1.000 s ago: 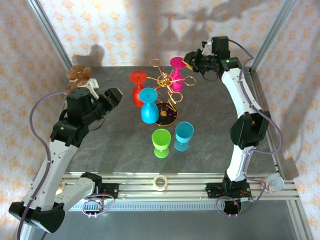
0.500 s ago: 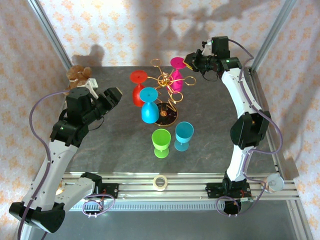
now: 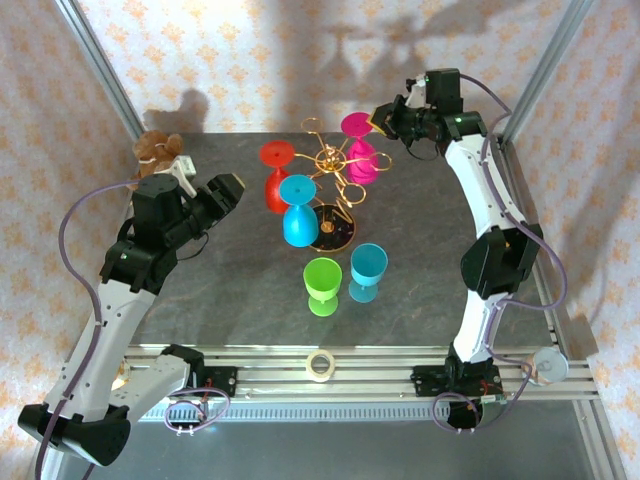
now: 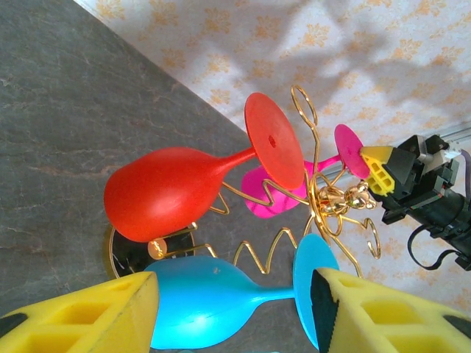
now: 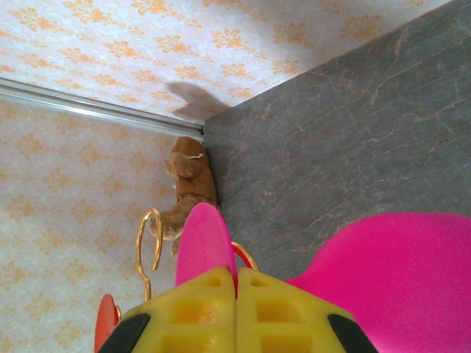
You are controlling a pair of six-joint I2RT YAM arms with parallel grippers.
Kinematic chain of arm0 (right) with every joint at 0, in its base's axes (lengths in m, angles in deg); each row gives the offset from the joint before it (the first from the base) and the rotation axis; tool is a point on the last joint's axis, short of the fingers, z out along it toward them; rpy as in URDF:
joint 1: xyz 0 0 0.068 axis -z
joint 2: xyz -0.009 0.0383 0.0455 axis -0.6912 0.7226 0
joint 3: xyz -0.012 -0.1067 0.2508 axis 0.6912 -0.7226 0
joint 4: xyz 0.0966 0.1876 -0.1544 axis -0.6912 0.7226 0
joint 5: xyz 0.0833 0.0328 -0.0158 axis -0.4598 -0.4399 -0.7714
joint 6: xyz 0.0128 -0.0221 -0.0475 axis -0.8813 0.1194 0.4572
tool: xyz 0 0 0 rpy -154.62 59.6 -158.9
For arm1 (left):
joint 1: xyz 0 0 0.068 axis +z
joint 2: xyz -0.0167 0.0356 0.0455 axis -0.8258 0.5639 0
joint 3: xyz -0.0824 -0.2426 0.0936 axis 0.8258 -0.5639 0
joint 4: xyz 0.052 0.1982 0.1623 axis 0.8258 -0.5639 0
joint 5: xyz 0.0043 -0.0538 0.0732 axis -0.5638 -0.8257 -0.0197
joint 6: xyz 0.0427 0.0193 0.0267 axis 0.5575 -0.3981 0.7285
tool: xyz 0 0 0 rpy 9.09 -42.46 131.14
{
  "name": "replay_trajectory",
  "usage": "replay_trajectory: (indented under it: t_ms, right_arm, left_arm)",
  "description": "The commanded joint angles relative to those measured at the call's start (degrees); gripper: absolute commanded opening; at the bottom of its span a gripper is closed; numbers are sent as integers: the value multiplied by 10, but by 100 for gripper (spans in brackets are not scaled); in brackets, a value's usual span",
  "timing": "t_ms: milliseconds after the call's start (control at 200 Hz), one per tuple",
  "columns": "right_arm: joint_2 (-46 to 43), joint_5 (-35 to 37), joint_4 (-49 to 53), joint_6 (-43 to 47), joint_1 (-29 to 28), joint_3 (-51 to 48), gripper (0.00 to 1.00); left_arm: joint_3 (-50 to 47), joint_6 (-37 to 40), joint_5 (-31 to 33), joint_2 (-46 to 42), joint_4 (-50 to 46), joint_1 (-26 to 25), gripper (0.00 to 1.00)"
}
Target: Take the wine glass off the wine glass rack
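Right end effector [image 3: 382, 120] pinches the inverted magenta wine glass [image 3: 362, 163]; left end effector [image 4: 235, 298] wide.

One wine glass rack [image 3: 335, 165], centre. Five wine glasses: three hang on it, the red glass [image 3: 276, 175], blue glass [image 3: 297, 210] and pink glass [image 3: 360, 150]; two stand nearer, the green glass [image 3: 322, 285] left and teal glass [image 3: 367, 270] right. One plush toy [image 3: 157, 150], far left. One tape roll [image 3: 319, 365], near edge.

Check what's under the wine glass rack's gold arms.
Red wine glass, blue wine glass and pink wine glass hang bowl-down; the right gripper pinches the pink one's foot. The blue bowl hides part of the rack's black base.
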Motion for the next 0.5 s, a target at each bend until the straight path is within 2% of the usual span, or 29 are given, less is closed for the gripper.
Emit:
replay_trajectory:
  t_ms: [0,496]
  right_arm:
    - [-22,10,24,10,-3,11,0]
    - [-58,-39,-28,-55,-2,-25,0]
  left_arm:
    - [1,-4,-9,-9,20,3,57]
    - [-10,-7,-9,-17,27,3,57]
